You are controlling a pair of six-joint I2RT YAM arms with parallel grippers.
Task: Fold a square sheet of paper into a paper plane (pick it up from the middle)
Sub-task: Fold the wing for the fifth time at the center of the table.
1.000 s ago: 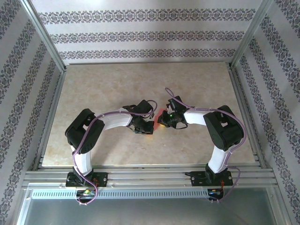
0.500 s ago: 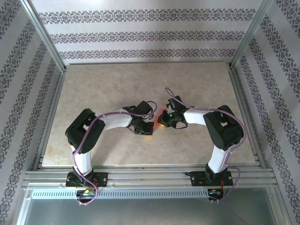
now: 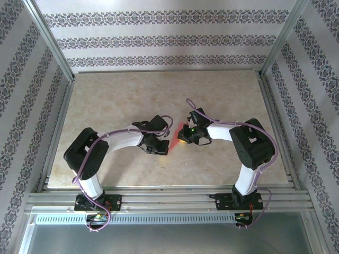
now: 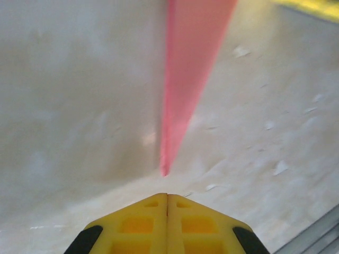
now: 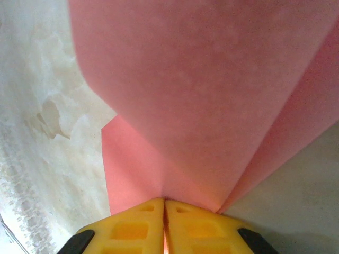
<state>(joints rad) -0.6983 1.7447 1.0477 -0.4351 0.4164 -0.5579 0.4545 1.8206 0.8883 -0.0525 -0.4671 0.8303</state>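
Note:
The salmon-pink square sheet of paper is folded into a narrow pointed dart, the paper plane [image 3: 178,132]. It rests on the table between the two arms. My right gripper [image 5: 164,200] is shut on its wide creased end, and the flaps [image 5: 201,106] fan out ahead of the yellow fingers. From above, the right gripper [image 3: 183,139] sits just right of the paper. My left gripper [image 4: 167,194] is shut with nothing between its fingers. The plane's pointed tip [image 4: 164,168] lies on the table just ahead of it, not touching. From above, the left gripper [image 3: 163,147] is just left of the paper.
The beige marble-patterned tabletop [image 3: 122,100] lies under both arms. Metal frame rails [image 3: 169,197] run along the near edge, and patterned walls close in the back and sides. A bit of the right gripper's yellow finger [image 4: 312,5] shows in the top right of the left wrist view.
The left arm's elbow has swung down and to the left. Its gripper has drawn back slightly from the paper's tip. The right arm and the paper stay put.

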